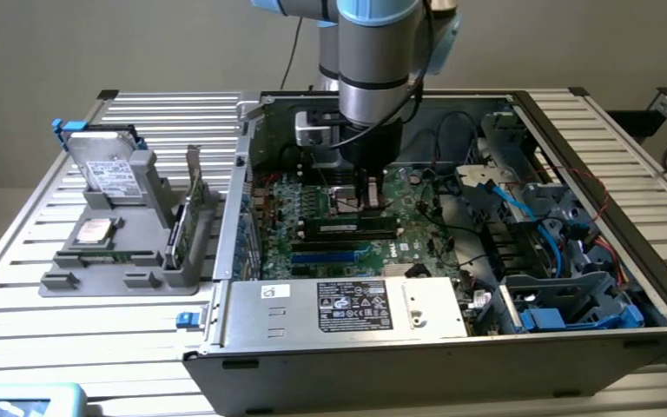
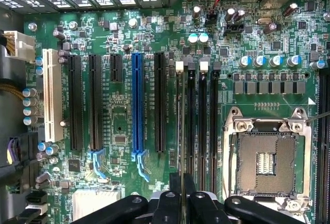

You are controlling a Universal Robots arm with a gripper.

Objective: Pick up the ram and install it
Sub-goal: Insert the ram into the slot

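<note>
well, we see the gripper down inside the open computer case, just above the motherboard. its fingers stand very close together, with only a thin gap between them. in our judgement they are clamped on the upper edge of the ram and not closed on nothing.

the ram is directly below the gripper, touching it, so there is no sideways offset between the two. it stands on its long edge. in the exterior view its long axis runs from the exterior view's left to the exterior view's right, and the pale label faces the camera. the gripper takes it near the middle of its length.

in the wrist view the stick is seen edge-on, as a thin line going away from the fingertips. this line lies along the memory slots, on the one nearest to the blue slot, and is parallel to all of them. the processor socket lies on the other side of these slots.

we cannot tell if the lower edge is already pressed fully in, or only rests at the mouth of the slot. the white latch at the far end gives us no sure answer.
</note>
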